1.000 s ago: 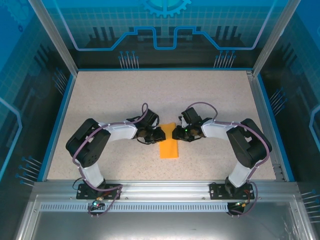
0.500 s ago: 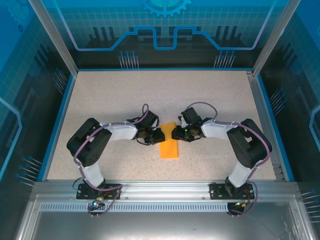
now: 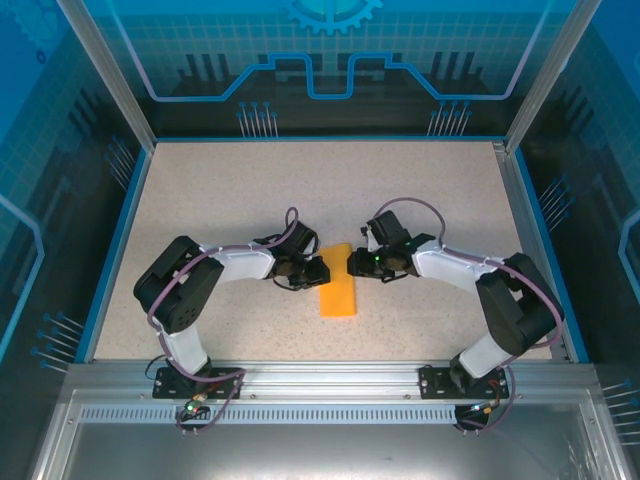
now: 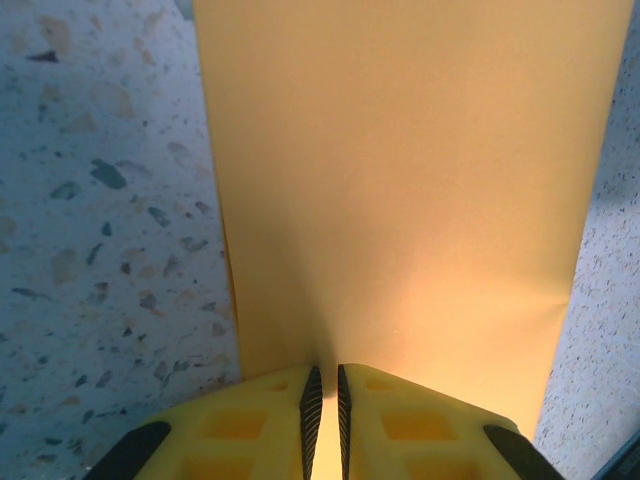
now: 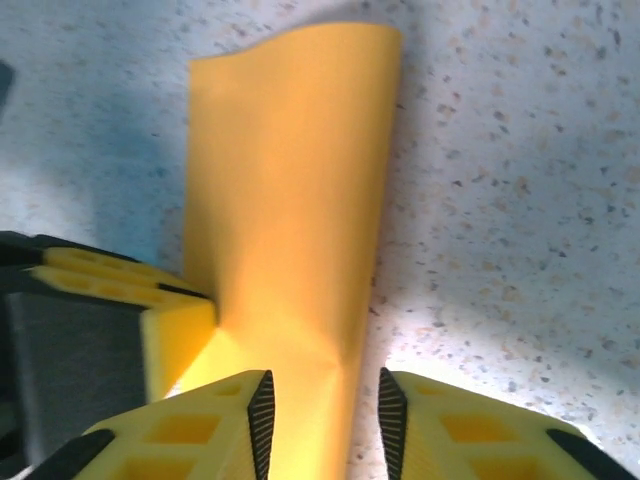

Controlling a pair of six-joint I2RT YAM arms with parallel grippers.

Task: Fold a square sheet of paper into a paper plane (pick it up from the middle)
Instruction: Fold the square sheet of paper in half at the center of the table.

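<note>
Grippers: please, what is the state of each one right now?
Left gripper: shut on the folded sheet of paper.
Right gripper: open, its fingers on either side of the paper, not clamping it.

The sheet of paper (image 3: 337,293) was a plain orange-yellow with no marks, shading paler towards its crease. The table (image 3: 250,190) was beige, flecked with dark and grey speckles, and edged by a blue rim (image 3: 119,240). The left claw (image 4: 325,390) and right claw (image 5: 322,405) had yellow fingers with black ribbed pads. The arms (image 3: 240,262) were black and white, trailed by purplish cables (image 3: 291,212). The back wall (image 3: 330,60) was blue, with a pale grid and lighter circuit-like lines.
</note>
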